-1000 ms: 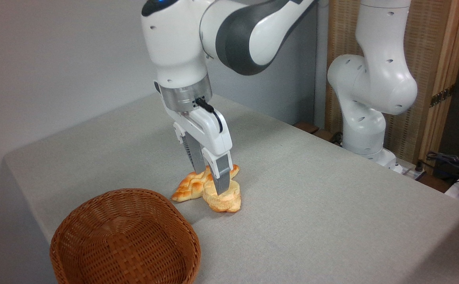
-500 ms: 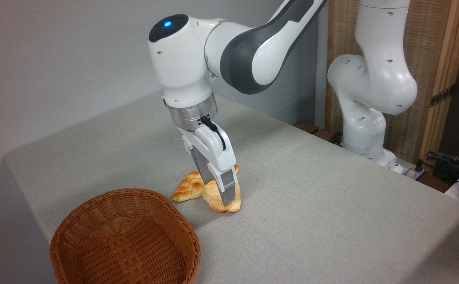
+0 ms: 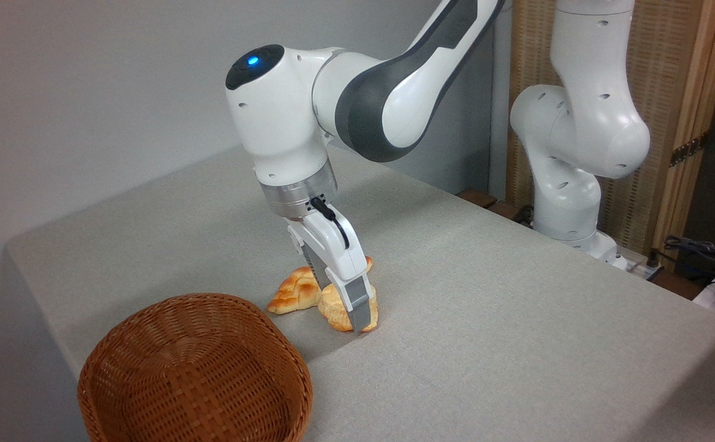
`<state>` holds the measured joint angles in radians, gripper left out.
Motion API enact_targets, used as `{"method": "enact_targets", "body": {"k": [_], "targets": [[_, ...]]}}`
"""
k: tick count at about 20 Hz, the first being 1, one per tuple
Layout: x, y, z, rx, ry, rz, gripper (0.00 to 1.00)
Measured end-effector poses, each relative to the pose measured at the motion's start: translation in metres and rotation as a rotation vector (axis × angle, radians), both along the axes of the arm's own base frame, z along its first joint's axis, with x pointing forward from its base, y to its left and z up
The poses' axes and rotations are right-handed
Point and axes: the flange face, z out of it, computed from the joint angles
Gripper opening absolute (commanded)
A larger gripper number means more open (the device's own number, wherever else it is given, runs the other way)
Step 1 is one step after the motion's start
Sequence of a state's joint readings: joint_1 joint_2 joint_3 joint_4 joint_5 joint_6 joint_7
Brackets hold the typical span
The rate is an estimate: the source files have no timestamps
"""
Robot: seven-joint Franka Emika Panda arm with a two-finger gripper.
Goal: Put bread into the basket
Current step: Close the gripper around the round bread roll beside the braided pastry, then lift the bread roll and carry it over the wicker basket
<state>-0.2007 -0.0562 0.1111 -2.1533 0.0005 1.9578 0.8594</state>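
From my seat I see the arm [image 3: 388, 73] reaching in from the upper right, its elbow bent high and the wrist turned so the hand points down toward the table [image 3: 486, 319], leaning slightly to the right. A blue light glows on the top of the wrist joint. The gripper [image 3: 348, 307] is low, its tips close to the tabletop, right at the bun [image 3: 333, 309]. The near finger [image 3: 360, 310] lies across the front of the bun and hides much of it; the other finger sits behind, on the far side, mostly out of my sight. The fingers straddle the bun with a wide gap between them, but I cannot tell whether they are pressing on it or only standing beside it.

The bun rests on the table, near the middle of it, pale on top with darker orange edges. Just behind it and to the left lies the braided loaf [image 3: 293, 293], glossy and golden, touching or nearly touching the bun; its far tip peeks out to the right of the gripper.

The basket [image 3: 195, 374] sits at the front left corner of the table, near the bun but apart from it, its rim cut off by the bottom edge of my view.
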Motion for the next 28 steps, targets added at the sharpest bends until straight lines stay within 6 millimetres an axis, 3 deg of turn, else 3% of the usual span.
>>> {"method": "enact_targets", "body": {"k": [12, 14, 21, 24, 27, 28], "targets": [[0.001, -0.008, 0.004, 0.0, -0.011, -0.015, 0.46], [0.007, -0.008, 0.019, -0.004, -0.046, -0.015, 0.47], [0.037, -0.014, 0.1, -0.067, -0.221, 0.009, 0.47], [0.057, -0.018, 0.112, -0.076, -0.309, 0.057, 0.47], [0.079, -0.039, 0.106, -0.091, -0.385, 0.09, 0.5], [0.085, -0.044, 0.102, -0.1, -0.409, 0.097, 0.64]]}}
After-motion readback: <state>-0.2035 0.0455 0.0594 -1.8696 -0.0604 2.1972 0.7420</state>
